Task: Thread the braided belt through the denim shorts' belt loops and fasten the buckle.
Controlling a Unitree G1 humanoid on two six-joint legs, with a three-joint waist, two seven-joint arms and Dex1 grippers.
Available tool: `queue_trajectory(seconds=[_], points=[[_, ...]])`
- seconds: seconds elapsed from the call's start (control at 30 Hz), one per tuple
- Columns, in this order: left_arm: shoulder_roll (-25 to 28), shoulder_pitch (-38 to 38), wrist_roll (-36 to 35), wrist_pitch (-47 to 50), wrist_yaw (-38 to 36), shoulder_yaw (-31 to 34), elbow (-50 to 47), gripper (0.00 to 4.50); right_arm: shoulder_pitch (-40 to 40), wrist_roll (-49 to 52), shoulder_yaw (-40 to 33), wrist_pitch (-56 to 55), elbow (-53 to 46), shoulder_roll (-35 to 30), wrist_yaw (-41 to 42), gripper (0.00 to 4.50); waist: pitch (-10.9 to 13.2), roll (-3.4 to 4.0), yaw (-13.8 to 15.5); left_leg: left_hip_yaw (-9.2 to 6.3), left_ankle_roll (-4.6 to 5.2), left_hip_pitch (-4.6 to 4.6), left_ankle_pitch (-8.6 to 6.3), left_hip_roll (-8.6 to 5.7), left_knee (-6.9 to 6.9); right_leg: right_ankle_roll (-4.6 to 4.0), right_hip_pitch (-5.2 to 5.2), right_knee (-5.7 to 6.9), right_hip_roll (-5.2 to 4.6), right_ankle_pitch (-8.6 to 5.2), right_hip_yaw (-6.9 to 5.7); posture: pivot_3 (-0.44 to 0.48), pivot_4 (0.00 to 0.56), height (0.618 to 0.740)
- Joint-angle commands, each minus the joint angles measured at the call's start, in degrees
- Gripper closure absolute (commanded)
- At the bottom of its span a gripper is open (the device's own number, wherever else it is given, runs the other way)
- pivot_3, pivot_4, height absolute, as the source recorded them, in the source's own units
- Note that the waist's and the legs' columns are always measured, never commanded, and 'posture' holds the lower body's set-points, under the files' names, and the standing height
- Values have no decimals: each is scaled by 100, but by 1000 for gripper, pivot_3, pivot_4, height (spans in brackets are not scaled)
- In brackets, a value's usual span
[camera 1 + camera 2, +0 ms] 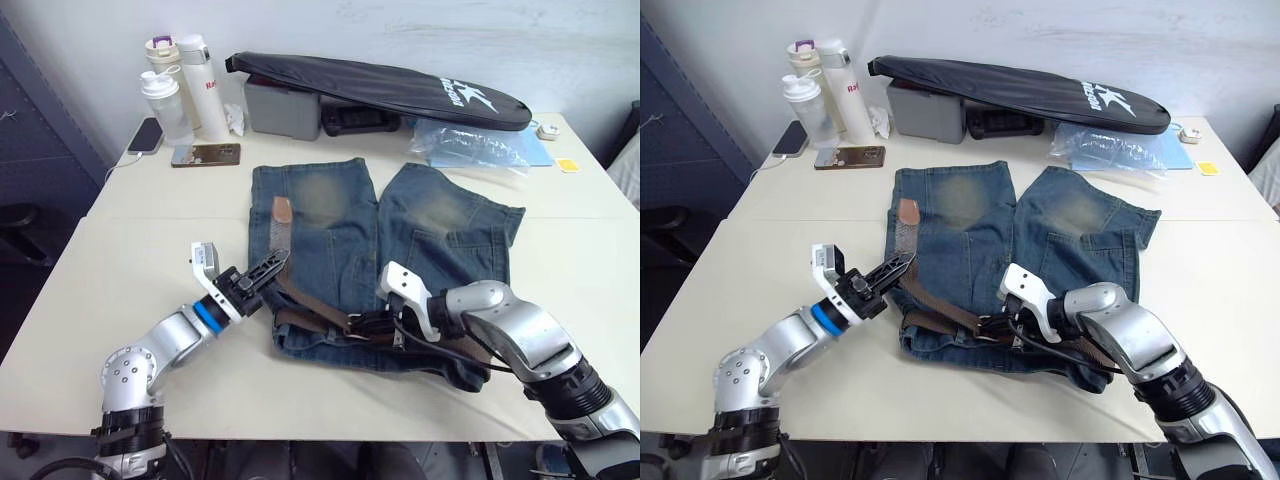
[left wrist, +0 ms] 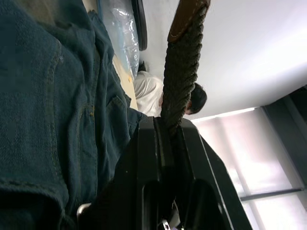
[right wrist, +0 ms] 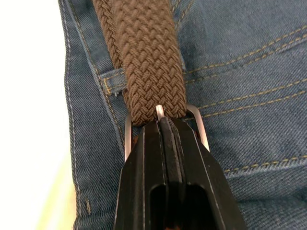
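Note:
The denim shorts (image 1: 340, 235) lie flat on the table, waistband toward me. The braided belt (image 1: 318, 318) runs along the waistband, and its free end rises over the left leg to a tan tip (image 1: 282, 210). My left gripper (image 1: 268, 270) is shut on this free end, with the braid (image 2: 182, 72) standing out between its fingers. My right gripper (image 1: 375, 325) is shut on the silver buckle (image 3: 199, 125) at the middle of the waistband. The belt (image 3: 148, 57) leads away from the buckle, passing beside a belt loop (image 3: 112, 80).
At the back left of the table (image 1: 150, 260) stand bottles (image 1: 165, 95), with two phones (image 1: 205, 154) lying beside them. A black racket bag (image 1: 390, 88), a grey box (image 1: 282, 108) and a clear plastic bag (image 1: 470, 145) line the far edge. A person (image 2: 148, 91) sits behind the table.

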Motion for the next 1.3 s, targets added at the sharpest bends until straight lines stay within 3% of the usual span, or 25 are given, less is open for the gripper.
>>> queue_trajectory(seconds=[0.03, 0.27, 0.7, 1.0, 1.3], points=[[166, 32, -572, -208, -271, 363, -429, 4500, 337, -547, 884, 598, 570, -203, -139, 4489, -11, -6, 1, -1, -11, 5, -10, 4, 0, -2, 1, 0, 1, -1, 2, 0, 150, 740], [198, -99, -397, -526, -271, 267, -358, 4500, 67, -1021, 1538, 356, 747, -222, -88, 4489, -34, -7, -9, 4, -2, 22, -27, 18, 0, -17, 2, 0, 9, -8, 17, 0, 150, 740], [-151, -1042, -378, -651, -268, -281, -300, 4500, -208, -1642, 2265, 349, 1335, 22, 65, 4489, -72, -34, -79, 45, -24, 43, -42, 42, -3, -43, 0, -3, 24, -1, 57, 0, 150, 740], [-745, -2591, 787, -363, -1185, -926, 1231, 4500, 2, -1958, 2334, 258, 1124, -3, 33, 4489, -121, -64, -62, 57, -23, 45, -41, 39, -2, -44, -5, -4, 46, 0, 78, 0, 150, 740], [-1353, -3999, 2085, -75, -2355, -1109, 2846, 4500, 253, -2111, 2438, 132, 1082, 107, -111, 4489, -130, -77, -29, 85, -20, 49, -44, 41, -1, -42, -10, -6, 52, 2, 101, 0, 150, 740]])
